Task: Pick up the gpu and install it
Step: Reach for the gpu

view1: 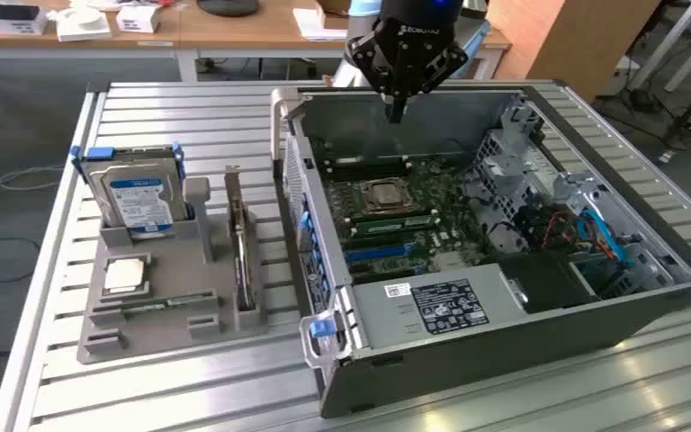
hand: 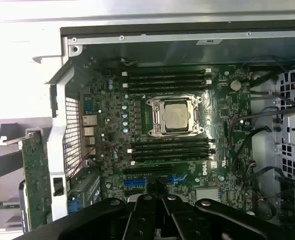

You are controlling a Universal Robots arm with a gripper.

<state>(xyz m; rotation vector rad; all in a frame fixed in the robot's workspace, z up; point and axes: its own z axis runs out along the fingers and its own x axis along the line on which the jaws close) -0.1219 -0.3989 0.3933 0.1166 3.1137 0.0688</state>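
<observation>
In the exterior view, the black gripper [view1: 396, 110] hangs over the far end of an open computer case [view1: 466, 355], fingers pressed together and holding nothing. The graphics card [view1: 241, 256] stands on edge in a grey holder [view1: 154, 326] just beside the case, apart from the gripper. In the wrist view, the closed gripper [hand: 160, 195] hovers above the motherboard [hand: 222, 115], touching nothing, with the graphics card [hand: 35, 185] outside the case wall.

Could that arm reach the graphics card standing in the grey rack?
Probably yes. The gpu stands on edge in the grey rack, nothing above it. The gripper hangs shut over the open case alongside.
</observation>
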